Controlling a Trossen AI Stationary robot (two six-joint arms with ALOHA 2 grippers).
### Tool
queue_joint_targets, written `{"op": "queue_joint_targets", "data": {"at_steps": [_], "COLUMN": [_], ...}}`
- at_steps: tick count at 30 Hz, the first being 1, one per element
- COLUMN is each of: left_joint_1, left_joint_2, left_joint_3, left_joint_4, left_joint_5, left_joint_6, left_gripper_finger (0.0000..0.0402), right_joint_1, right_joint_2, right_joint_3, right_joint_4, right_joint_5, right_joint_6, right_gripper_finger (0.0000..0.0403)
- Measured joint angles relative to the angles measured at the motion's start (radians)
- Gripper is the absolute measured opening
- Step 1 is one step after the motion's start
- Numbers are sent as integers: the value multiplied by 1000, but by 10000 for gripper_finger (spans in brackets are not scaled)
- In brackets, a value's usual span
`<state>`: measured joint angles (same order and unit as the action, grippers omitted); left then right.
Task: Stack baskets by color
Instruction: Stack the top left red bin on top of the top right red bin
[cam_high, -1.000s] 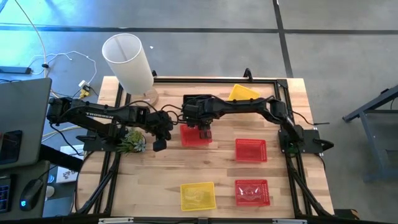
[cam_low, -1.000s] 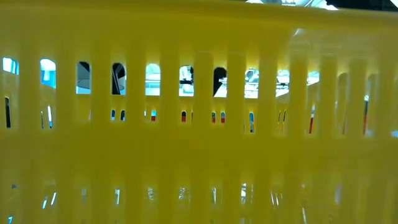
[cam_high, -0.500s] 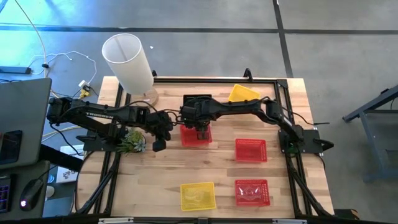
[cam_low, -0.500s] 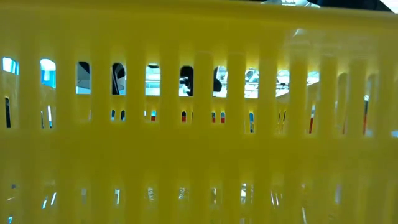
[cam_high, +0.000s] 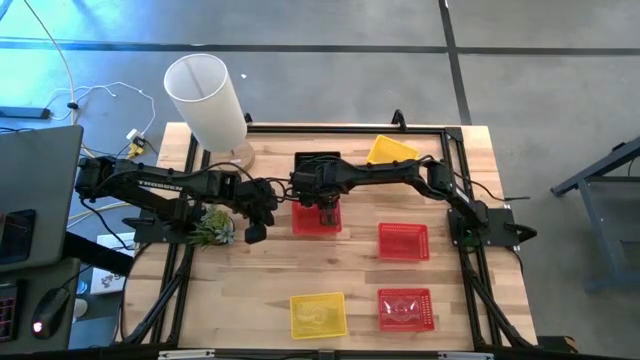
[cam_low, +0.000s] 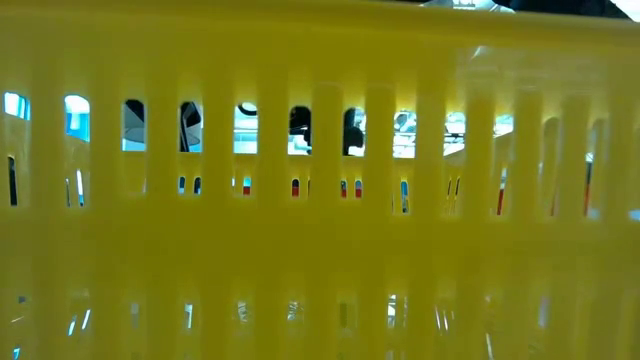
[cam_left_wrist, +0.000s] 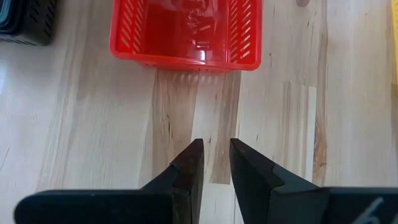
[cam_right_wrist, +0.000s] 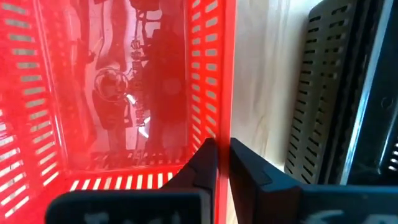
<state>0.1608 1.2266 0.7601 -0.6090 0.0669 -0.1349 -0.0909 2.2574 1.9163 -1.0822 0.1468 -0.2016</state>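
Observation:
A red basket (cam_high: 314, 219) rests flat on the table's middle, with my right gripper (cam_right_wrist: 222, 155) shut on its far wall. A black basket (cam_right_wrist: 336, 93) lies just beyond that wall, under the right arm. My left gripper (cam_left_wrist: 216, 163) hovers left of this red basket, a small gap between its fingers and nothing in it. Two more red baskets (cam_high: 403, 241) (cam_high: 405, 309) and a yellow basket (cam_high: 318, 315) sit nearer the front. Another yellow basket (cam_high: 392, 150) lies at the far right. My right gripper pinches the red basket's far wall (cam_right_wrist: 219, 118) between its two fingers, one finger inside the basket and one outside. The fingers come from above, pointing down. The basket's bottom stays on the table.
A tall white cylinder lamp (cam_high: 205, 98) stands at the far left corner. A small green plant (cam_high: 212, 226) lies beside the left arm. A yellow basket's slotted wall (cam_low: 320, 250) fills the low view. Bare wood shows between the baskets.
My right gripper has sunk a little onto the red basket's far wall. The basket has stayed where it was.

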Motion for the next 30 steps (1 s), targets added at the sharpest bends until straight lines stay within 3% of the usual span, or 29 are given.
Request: {"op": "queue_joint_targets", "data": {"at_steps": [19, 30], "left_joint_1": [0, 0], "left_joint_2": [0, 0], "left_joint_3": [0, 0], "left_joint_4": [2, 0], "left_joint_5": [0, 0], "left_joint_6": [15, 15], "left_gripper_finger": [64, 64], "right_joint_1": [47, 122], "right_joint_2": [-121, -193], "right_joint_3": [-1, -2], "right_joint_4": [-153, -278], "right_joint_5": [11, 138], "right_joint_6": [55, 148], "right_gripper_finger": [1, 1]}}
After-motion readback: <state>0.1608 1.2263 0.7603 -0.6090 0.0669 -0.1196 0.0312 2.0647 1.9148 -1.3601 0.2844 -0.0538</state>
